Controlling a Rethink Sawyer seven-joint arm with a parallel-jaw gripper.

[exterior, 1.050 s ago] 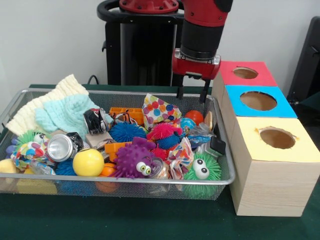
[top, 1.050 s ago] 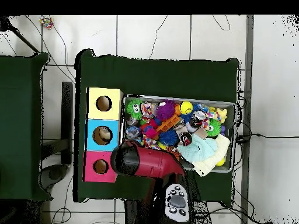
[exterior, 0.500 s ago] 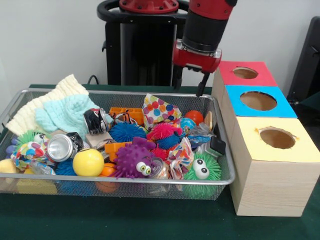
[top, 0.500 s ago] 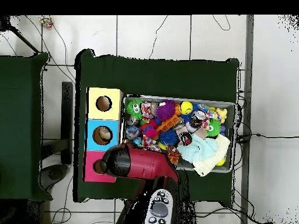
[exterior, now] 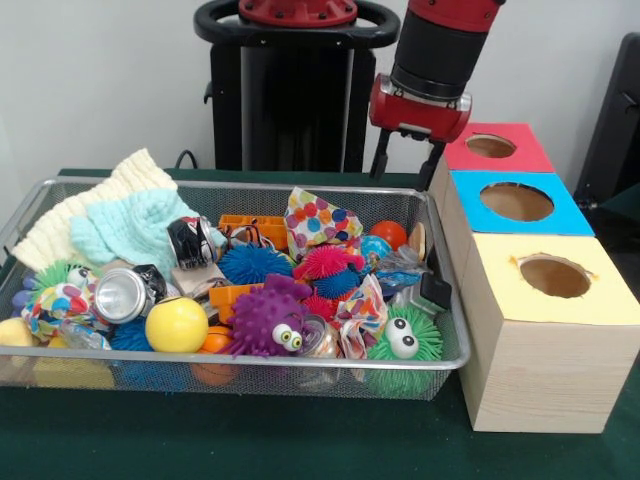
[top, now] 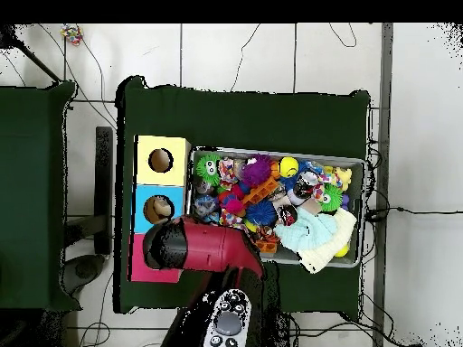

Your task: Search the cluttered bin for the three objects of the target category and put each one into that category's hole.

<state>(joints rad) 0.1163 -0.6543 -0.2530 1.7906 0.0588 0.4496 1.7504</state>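
- Nearest the front camera, the dark green bench [exterior: 250, 440] carries the wire bin [exterior: 300, 372] and, just beside the bin's right end, a row of three wooden boxes.
- The bin is long across the front view, its long sides running left to right, and it is crammed with toys.
- Along its near edge sit a green spiky ball with eyes [exterior: 403, 340], a purple spiky ball with eyes [exterior: 265, 322], a yellow ball [exterior: 176, 324] and a crushed silver can [exterior: 122, 294].
- Farther back lie a blue spiky ball [exterior: 250, 264], a pink spiky ball [exterior: 322, 262], a spotted cloth [exterior: 318, 220] and an orange ball [exterior: 389, 234].
- A pale blue knitted piece [exterior: 135, 228] and a cream knitted piece [exterior: 80, 210] fill the far left corner.
- Which three things belong to the target category I cannot tell.
- The row of boxes runs away from the camera: the yellow-topped box [exterior: 550, 290] nearest, the blue-topped box [exterior: 515, 203] in the middle, the red-topped box [exterior: 492, 147] farthest; each has a round hole facing up.
- My fingers [exterior: 407, 168] point down, spread apart and holding nothing, above the bin's far right corner, just beside the red-topped box.
- From overhead, my red arm [top: 203, 248] covers most of the red-topped box.
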